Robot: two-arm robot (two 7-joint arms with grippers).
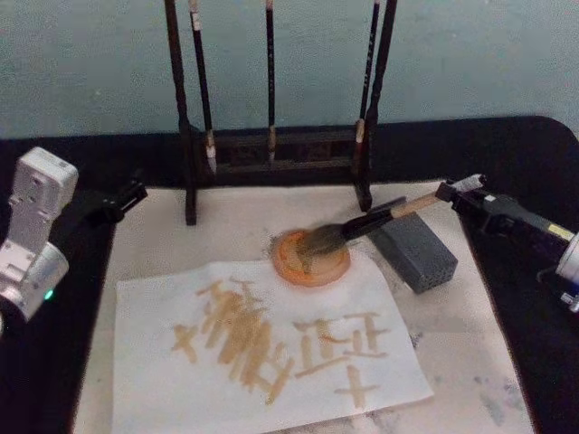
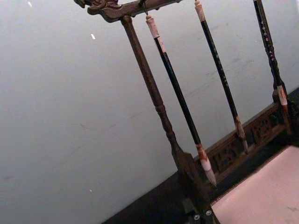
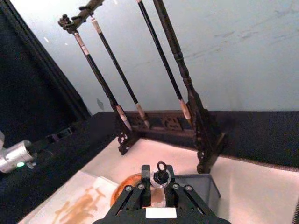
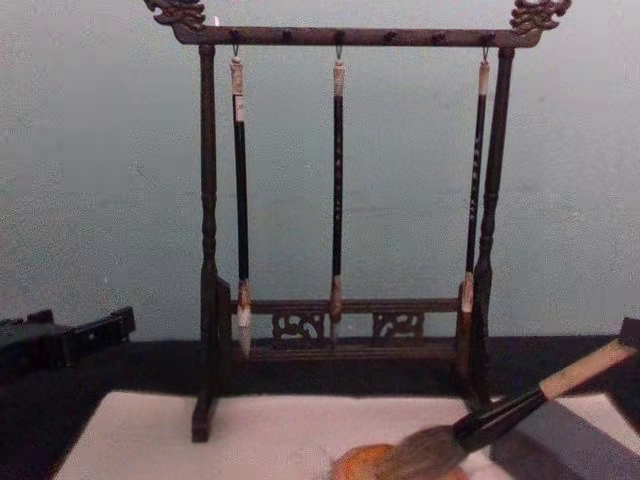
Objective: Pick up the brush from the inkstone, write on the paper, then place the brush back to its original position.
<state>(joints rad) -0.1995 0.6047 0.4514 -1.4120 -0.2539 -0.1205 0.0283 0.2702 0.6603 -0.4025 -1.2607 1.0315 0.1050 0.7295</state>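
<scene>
The paper [image 1: 271, 362] is lying nearest, flat on a pale mat [image 1: 163, 235], and it is carrying tan strokes across its middle. Just beyond its far edge the inkstone [image 1: 311, 258] is sitting on the mat, its near rim overlapping the sheet's edge.

The brush [image 1: 362, 224] is resting with its bushy head in the inkstone. Its black ferrule and tan handle are slanting up and away toward the robot's right. The handle is crossing over the far corner of a grey block [image 1: 414, 251] that is standing just right of the inkstone. In the chest view the handle is rising clear above the block.

The right gripper [image 1: 450, 192] is reaching in from the right and is clamping narrowly on the handle's top end. In the right wrist view the looped end cap is sitting between its two fingers, with the inkstone and block below.

The left gripper [image 1: 134, 192] is hanging parked at the left, over the black cloth [image 1: 525, 154] beside the mat, well apart from the paper. It is wide open.

Farther back a dark wooden stand [image 1: 185, 136] is standing upright, its feet on the mat's far edge. Three slim brushes [image 1: 270, 81] are hanging from its top bar, tips down, above the carved lower rail. Behind it a blue-green wall [image 1: 470, 63] is closing off the scene.
</scene>
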